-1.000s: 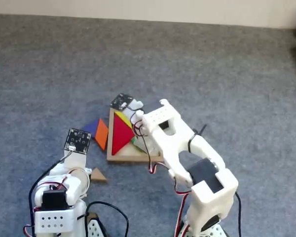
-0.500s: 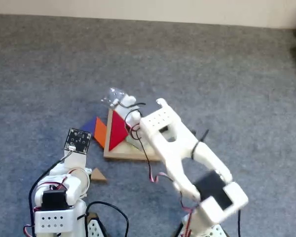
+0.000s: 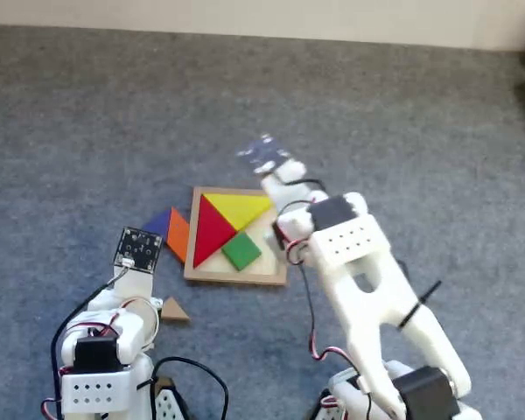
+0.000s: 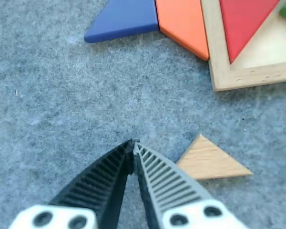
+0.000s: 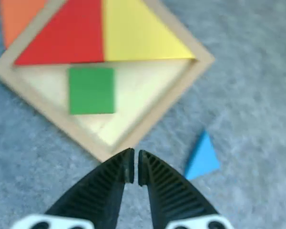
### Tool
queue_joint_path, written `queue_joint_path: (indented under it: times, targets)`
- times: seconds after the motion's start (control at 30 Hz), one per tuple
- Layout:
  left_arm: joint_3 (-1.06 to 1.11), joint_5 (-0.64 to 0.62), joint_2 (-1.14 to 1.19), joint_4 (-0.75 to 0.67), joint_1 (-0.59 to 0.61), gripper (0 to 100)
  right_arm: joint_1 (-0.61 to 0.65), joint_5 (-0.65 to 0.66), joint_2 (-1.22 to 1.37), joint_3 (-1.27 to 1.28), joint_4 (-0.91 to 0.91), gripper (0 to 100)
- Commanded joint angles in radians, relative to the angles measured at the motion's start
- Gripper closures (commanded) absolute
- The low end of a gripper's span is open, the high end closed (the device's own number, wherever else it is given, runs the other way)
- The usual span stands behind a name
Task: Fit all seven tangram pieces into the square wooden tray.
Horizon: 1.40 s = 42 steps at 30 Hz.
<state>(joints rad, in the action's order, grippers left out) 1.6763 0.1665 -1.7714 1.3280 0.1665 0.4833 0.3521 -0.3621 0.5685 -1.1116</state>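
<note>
Tray point(image 3: 234, 278) held red point(image 3: 210, 229), yellow point(image 3: 238, 208), green point(image 3: 241, 251); orange point(image 3: 181, 236), navy point(image 3: 162, 224) lay beside. Right wrist view added cyan triangle point(image 5: 202, 156) off tray corner. Left gripper point(image 4: 133, 143), by wood triangle point(image 4: 210, 160), and right gripper point(image 5: 133, 157) were pressed together, empty.

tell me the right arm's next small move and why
Probably open the right tool and shift it over the light blue triangle. The tool is shut with nothing in it, that triangle lies on the carpet just outside the tray, and the tray has bare wood beside the green square.
</note>
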Motion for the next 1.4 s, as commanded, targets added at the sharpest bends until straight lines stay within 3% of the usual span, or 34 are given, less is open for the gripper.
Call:
queue_joint_path:
  times: [0.0,0.13,0.2,0.6,1.0,1.37]
  targets:
    - [0.019,-0.008,-0.048,0.006,-0.015,99,-0.119,-0.041,-0.041,-0.01,-0.047,91.5]
    - [0.019,-0.008,-0.048,0.006,-0.015,99,-0.154,-0.043,0.025,-0.01,-0.045,74.5]
    - [0.019,-0.008,-0.048,0.006,-0.015,99,-0.153,-0.043,0.081,-0.01,-0.044,71.0]
    - [0.019,-0.008,-0.048,0.006,-0.015,99,-0.219,-0.041,0.308,-0.01,0.156,71.0]
    - [0.019,-0.008,-0.048,0.006,-0.015,99,-0.216,-0.04,0.509,-0.117,0.154,71.1]
    - [0.019,-0.008,-0.048,0.006,-0.015,99,-0.211,-0.034,0.518,-0.134,0.154,73.9]
